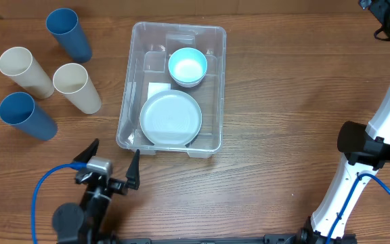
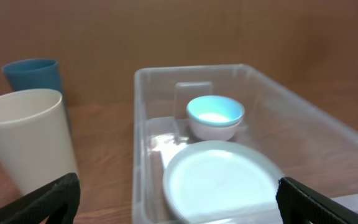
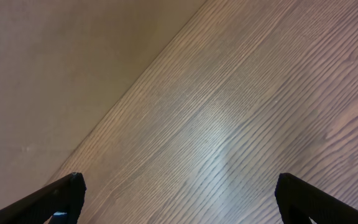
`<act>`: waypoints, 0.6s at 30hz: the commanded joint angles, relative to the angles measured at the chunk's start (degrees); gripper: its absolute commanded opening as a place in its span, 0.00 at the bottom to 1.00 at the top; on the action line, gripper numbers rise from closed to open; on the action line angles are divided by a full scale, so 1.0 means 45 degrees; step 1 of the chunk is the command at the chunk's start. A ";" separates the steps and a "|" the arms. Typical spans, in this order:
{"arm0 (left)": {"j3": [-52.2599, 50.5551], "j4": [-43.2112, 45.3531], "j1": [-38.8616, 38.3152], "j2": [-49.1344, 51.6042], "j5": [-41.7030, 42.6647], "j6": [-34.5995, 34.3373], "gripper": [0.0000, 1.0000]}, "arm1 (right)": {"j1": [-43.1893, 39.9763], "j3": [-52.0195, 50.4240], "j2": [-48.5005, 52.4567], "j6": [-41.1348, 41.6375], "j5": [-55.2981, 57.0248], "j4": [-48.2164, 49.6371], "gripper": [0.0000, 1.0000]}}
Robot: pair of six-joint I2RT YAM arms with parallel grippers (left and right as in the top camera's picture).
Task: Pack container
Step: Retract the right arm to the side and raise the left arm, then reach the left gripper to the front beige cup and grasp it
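The clear rectangular container stands mid-table. It holds a pale blue plate at its near end and a small light blue bowl at its far end. In the left wrist view the container shows with the plate and the bowl inside. My left gripper is open and empty, in front of the container's near left corner; its fingertips frame the left wrist view. My right gripper is open and empty over bare table; in the overhead view it is at the far right edge, mostly cut off.
Several cups stand left of the container: a blue cup, a cream cup, a second cream cup and a second blue cup. The right arm's white links rise at the right. The table edge shows in the right wrist view.
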 commanded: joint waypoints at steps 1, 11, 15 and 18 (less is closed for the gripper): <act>0.3619 -0.1409 0.0073 0.0413 -0.0185 -0.0559 1.00 | 0.0010 0.0078 -0.0107 -0.0049 0.0034 0.0024 1.00; 1.3668 -1.0176 0.0063 0.9675 0.0884 -0.0165 1.00 | 0.0010 0.0078 -0.0107 -0.0049 0.0034 0.0019 1.00; 1.4285 -1.0137 0.0053 1.2114 0.1127 0.0000 1.00 | 0.0010 0.0078 -0.0107 -0.0049 0.0034 0.0019 1.00; 1.4416 -0.9185 0.0058 1.3750 0.1015 0.0447 1.00 | 0.0010 0.0078 -0.0107 -0.0049 0.0034 0.0024 1.00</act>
